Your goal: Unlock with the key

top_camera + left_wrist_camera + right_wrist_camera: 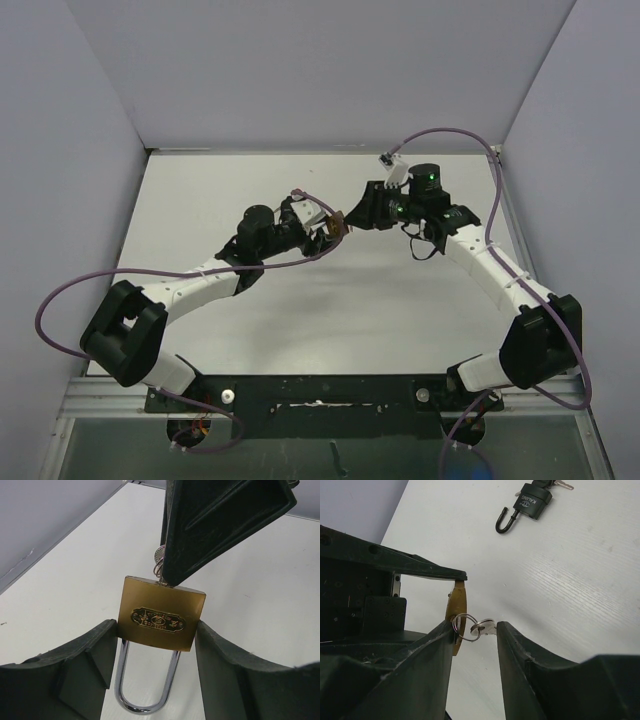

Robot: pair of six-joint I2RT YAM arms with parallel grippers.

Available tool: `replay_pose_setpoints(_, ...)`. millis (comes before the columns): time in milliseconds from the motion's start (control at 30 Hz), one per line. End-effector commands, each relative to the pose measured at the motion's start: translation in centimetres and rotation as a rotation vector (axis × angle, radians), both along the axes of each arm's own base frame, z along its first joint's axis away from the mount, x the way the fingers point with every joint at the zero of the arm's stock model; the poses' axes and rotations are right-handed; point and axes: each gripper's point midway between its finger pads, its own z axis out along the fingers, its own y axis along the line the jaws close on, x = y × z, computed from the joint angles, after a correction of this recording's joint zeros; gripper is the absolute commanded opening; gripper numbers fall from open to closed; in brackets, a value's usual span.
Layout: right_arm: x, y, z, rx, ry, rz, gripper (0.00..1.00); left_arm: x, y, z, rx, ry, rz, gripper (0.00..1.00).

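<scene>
Item, left: my left gripper [157,635], clenched on the side edges of the brass padlock [160,620] at mid-table. Its shackle [145,700] points back toward my wrist.
Item, centre: key [485,627] on a split ring [465,627], standing in the padlock's far end, blade hidden.
Item, right: my right gripper [476,625], fingers parted either side of the key head, not pinching.
Item, under my left arm: black padlock [532,502], its own key cut off by the frame.

Bright, even overhead light, soft shadows, sharp wrist views, faint sheen on the brass padlock [161,620].
</scene>
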Motion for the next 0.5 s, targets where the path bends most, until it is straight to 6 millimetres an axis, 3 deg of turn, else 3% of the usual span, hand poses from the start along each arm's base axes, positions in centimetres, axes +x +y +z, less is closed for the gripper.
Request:
replay_pose_setpoints(0, 0.1, -0.4, 2.6, 0.050, -0.074, -0.006, 0.40, 0.4, -1.2, 6.2, -0.137, -0.161, -0.025, 0.00)
replay_pose_setpoints(467, 0.6, -1.6, 4.0, 0.127, -0.082, -0.034, 0.43, -0.3, -1.3, 4.0, -0.081, -0.102, -0.031, 0.00)
